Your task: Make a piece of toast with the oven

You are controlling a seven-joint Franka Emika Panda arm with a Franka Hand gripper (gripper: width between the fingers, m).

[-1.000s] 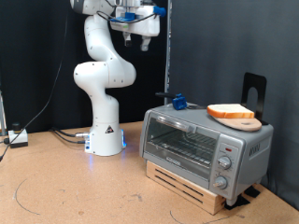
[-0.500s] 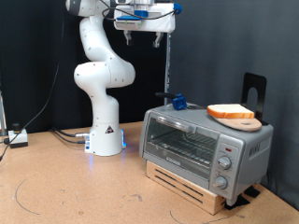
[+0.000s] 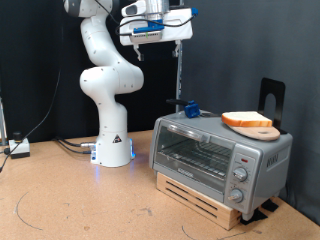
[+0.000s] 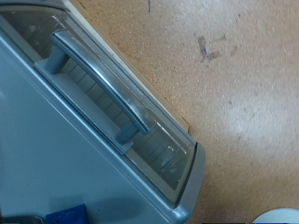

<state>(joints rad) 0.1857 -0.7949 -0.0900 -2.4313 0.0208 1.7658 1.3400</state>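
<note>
Gripper: my gripper (image 3: 178,40) hangs high at the exterior view's top, well above the oven. The fingers are parted, fully open; the wrist view shows no fingertips. Nothing is seen between them.
Oven: the oven (image 3: 218,155) stands well below me, a little toward the exterior view's right. Its door is shut. The wrist view looks down on the top face and front edge.
Handle: the handle (image 4: 101,86) runs along the door's upper edge, untouched and well apart from me.
Toast: the toast (image 3: 246,119) lies on a board (image 3: 259,130) atop the oven, below me and farther to the exterior view's right. It is not yet inside.
Blue object: a blue object (image 3: 188,109) sits on the oven top, almost directly beneath me.
Step in hand, as judged: approach to the oven.
Method advised: descend clear of the blue object, square the fingers across the bar at its middle, and pull along the door's arc.
</note>
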